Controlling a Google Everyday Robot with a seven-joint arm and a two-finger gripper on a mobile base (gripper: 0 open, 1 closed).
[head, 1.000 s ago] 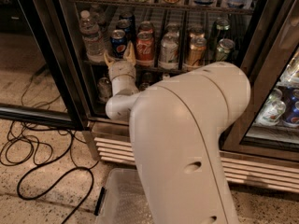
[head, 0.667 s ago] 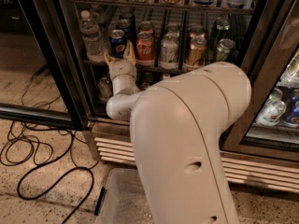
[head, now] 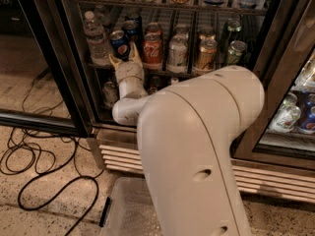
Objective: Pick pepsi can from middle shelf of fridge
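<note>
The pepsi can (head: 120,43), blue with the round logo, is at the left front of the middle shelf (head: 197,74) of the fridge (head: 275,58). My gripper (head: 124,56) reaches into the fridge just below and in front of the can. Its two cream fingers (head: 134,51) are closed on the can's lower part. The can is tipped, its top leaning left. My big white arm (head: 197,146) fills the foreground and hides the lower shelf behind it.
A water bottle (head: 96,38) stands just left of the pepsi can, and a red Coca-Cola can (head: 152,48) just right. Silver (head: 177,53), gold (head: 206,53) and green cans (head: 235,50) follow. The open glass door (head: 44,58) is at left. Black cables (head: 44,171) lie on the floor, and a clear bin (head: 123,210) sits below.
</note>
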